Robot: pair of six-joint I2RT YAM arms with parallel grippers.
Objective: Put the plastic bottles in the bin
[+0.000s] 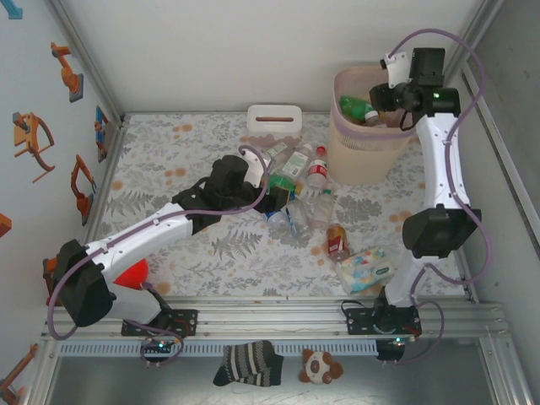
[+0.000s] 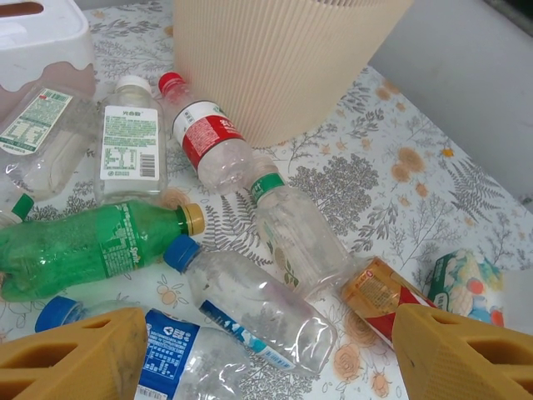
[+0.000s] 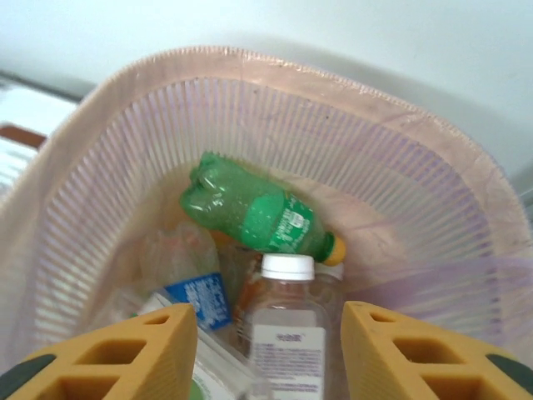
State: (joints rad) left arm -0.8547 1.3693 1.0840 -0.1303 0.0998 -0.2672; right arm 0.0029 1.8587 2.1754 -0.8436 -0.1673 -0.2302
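Left wrist view: the left gripper (image 2: 271, 358) hangs wide open and empty over the plastic bottles (image 2: 250, 304) beside the bin (image 2: 275, 67). They look light, crushable and slick, so I'd grip mid-body. The right gripper (image 3: 268, 342) is parted and empty above the bin.

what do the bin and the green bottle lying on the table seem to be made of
The bin looks like moulded plastic, matte beige, going by its fine, even vertical ribs. The green bottle looks like thin translucent plastic with a glossy finish: it is dented, light passes through it, and it carries a printed film label.
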